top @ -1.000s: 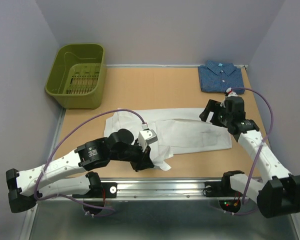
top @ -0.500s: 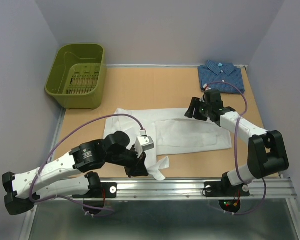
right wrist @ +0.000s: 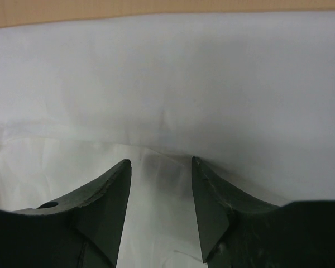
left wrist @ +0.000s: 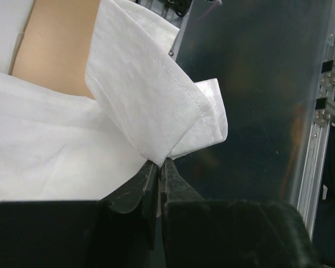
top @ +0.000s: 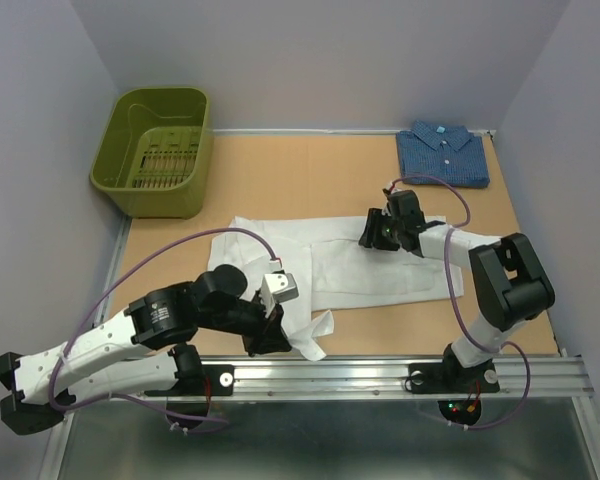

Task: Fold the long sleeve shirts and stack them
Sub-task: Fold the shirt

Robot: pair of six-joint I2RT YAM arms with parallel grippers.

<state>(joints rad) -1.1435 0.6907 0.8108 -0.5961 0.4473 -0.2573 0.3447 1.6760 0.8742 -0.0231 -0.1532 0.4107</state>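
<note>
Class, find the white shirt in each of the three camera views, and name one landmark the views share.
Top external: white shirt spread across the middle.
Left wrist: fills the left and centre, a hem pinched in the left pincer.
Right wrist: fills nearly the whole picture, beneath the open right pincer.
Shared landmark: tan tabletop.

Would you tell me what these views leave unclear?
1. Top view: the left arm hides where the left gripper pinches the white shirt.
2. Right wrist view: whether the right gripper touches the shirt is unclear, and the frame edges cut off most of the shirt.
3. Top view: the blue shirt has its sleeves folded out of sight.
</note>
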